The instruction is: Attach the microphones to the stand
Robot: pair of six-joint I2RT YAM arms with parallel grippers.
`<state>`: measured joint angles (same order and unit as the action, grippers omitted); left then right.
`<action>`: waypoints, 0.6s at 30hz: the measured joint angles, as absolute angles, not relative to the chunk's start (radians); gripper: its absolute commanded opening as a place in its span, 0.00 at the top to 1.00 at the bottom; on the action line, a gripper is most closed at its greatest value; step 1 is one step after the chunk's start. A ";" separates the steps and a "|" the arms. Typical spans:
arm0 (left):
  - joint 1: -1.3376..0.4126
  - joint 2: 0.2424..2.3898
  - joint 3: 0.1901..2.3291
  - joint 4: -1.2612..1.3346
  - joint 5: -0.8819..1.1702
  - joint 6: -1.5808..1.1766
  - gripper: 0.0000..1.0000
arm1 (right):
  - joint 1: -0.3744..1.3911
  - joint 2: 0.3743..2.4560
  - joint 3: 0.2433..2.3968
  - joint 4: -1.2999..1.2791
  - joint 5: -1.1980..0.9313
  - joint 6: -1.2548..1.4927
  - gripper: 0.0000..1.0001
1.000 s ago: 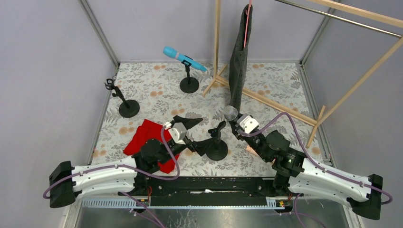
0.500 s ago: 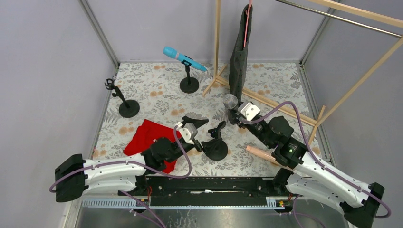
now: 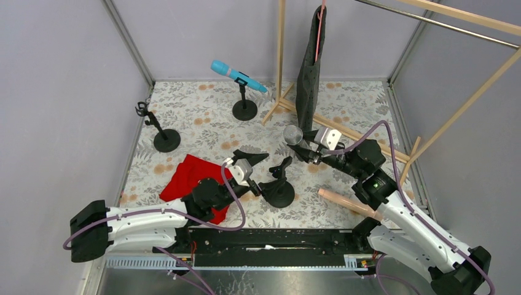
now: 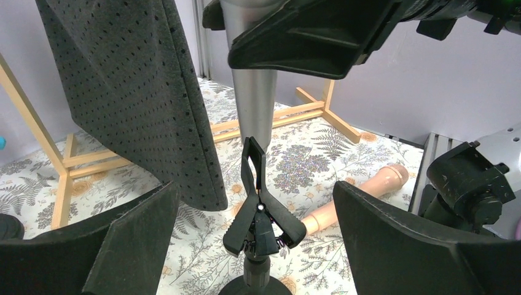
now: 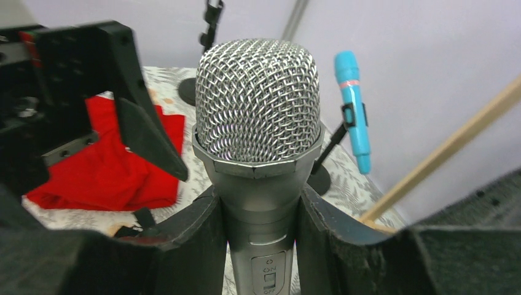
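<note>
My right claw [image 5: 261, 230] is clamped around the neck of the silver microphone [image 5: 258, 101], which has a round wire-mesh head, a faceted grey collar and a slide switch on its grey handle. Its tapered tail points down toward the black clip [image 4: 258, 206] of the near stand [image 3: 280, 195], at seven o'clock from that claw. My left claw [image 3: 258, 174] is spread wide on either side of that clip. The blue microphone [image 3: 236, 75] sits clipped at eleven o'clock. The pink microphone [image 3: 347, 203] lies on the table [image 3: 203, 110] at five.
</note>
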<state>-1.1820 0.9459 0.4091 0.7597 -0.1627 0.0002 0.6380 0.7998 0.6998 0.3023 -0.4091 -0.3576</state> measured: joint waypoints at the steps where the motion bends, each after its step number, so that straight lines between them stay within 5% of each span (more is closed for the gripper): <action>1: -1.182 0.948 0.408 0.762 -0.165 0.001 0.01 | 0.637 0.799 0.700 0.308 -0.442 -0.352 1.00; 12: -1.183 0.993 0.385 0.781 -0.171 -0.010 0.02 | 0.636 0.754 0.698 0.357 -0.599 -0.342 1.00; 18: -1.184 1.034 0.385 0.788 -0.184 -0.028 0.13 | 0.635 0.751 0.696 0.356 -0.641 -0.342 1.00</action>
<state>-1.1835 1.0340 0.3847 0.7879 -0.1841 -0.0277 0.6353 0.7506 0.6960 0.3557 -0.6411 -0.3424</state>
